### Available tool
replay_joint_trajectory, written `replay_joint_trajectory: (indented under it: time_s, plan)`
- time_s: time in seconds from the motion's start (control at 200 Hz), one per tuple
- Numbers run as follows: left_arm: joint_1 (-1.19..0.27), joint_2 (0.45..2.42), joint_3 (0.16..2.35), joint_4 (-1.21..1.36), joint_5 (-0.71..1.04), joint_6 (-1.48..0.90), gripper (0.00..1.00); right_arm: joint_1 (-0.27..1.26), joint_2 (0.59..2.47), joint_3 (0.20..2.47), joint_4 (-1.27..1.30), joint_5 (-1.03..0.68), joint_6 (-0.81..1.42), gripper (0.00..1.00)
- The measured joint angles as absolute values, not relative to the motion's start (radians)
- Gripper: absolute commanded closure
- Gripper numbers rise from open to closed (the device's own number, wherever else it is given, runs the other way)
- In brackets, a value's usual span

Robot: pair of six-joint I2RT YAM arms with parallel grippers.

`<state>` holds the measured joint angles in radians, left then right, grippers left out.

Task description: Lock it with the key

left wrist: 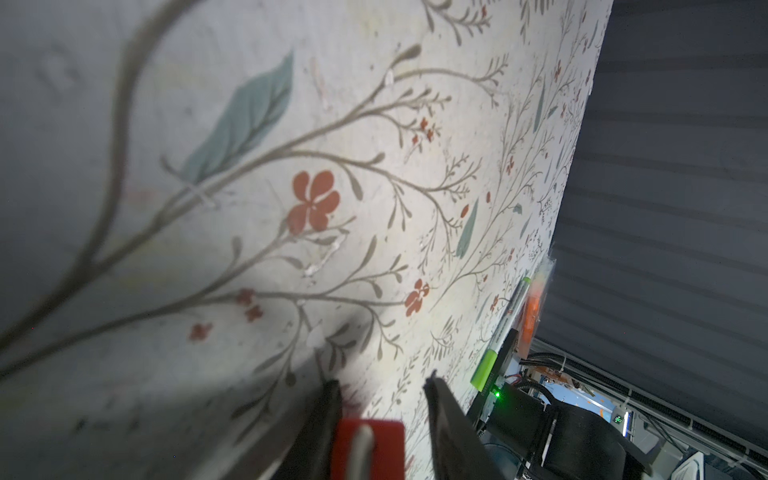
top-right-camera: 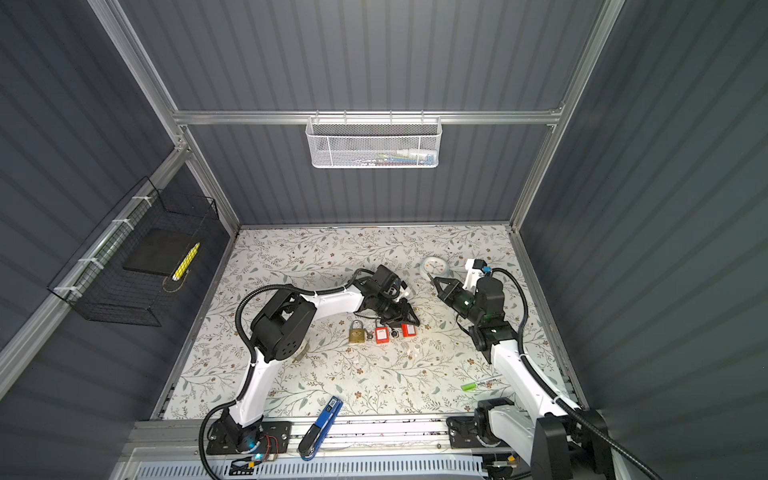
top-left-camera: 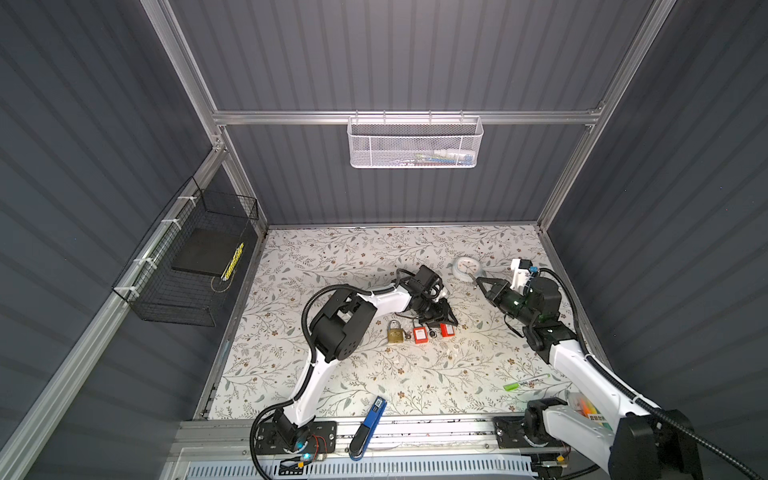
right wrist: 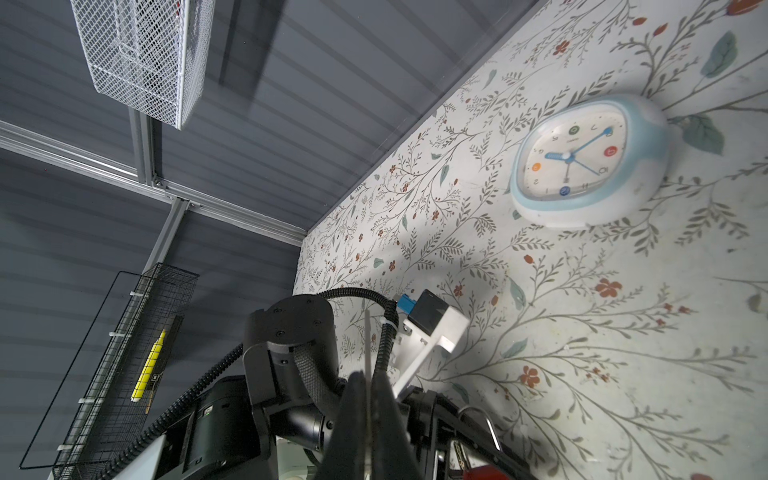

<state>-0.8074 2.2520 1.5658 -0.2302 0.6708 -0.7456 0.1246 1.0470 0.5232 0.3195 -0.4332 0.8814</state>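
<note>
Now my left gripper (left wrist: 382,380) hangs half open around the red lock (left wrist: 388,451), near the brass lock (top-left-camera: 395,333). My right gripper (right wrist: 368,376) pinches the key (right wrist: 367,340) tight; it may slip if pushed in crooked.

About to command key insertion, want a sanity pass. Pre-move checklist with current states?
1. Key hold: right gripper clamps thin silver key: ok.
2. Lock reach: left gripper straddles rightmost small red padlock: ok.
3. Lock grip: gap beside one finger: not ok.
4. Keyhole facing key: cannot tell.
5. Alignment: key up by round white-blue clock, apart from padlock: not ok.
</note>
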Motion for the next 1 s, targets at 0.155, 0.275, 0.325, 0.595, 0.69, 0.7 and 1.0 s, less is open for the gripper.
replay_joint_trajectory:
  time_s: [0.155, 0.275, 0.325, 0.595, 0.69, 0.7, 1.0]
  plan:
    - [-0.81, 2.252, 1.577, -0.244, 0.661, -0.739, 0.53, 0.121, 1.047, 0.523, 0.319, -0.433, 0.881, 1.0]
    - [-0.811, 2.249, 1.581, -0.251, 0.65, -0.734, 0.5, 0.12, 1.047, 0.523, 0.319, -0.433, 0.881, 1.0]
    - [-0.811, 2.246, 1.582, -0.255, 0.642, -0.732, 0.5, 0.119, 1.046, 0.523, 0.319, -0.433, 0.881, 1.0]
    - [-0.811, 2.229, 1.583, -0.294, 0.596, -0.713, 0.48, 0.114, 1.042, 0.523, 0.315, -0.426, 0.881, 1.0]
    - [-0.811, 2.22, 1.581, -0.315, 0.575, -0.709, 0.48, 0.113, 1.033, 0.522, 0.315, -0.418, 0.881, 1.0]
    - [-0.811, 2.219, 1.581, -0.316, 0.574, -0.709, 0.48, 0.113, 1.032, 0.521, 0.315, -0.418, 0.881, 1.0]
    - [-0.81, 2.197, 1.575, -0.363, 0.525, -0.698, 0.47, 0.11, 1.025, 0.503, 0.315, -0.414, 0.881, 1.0]
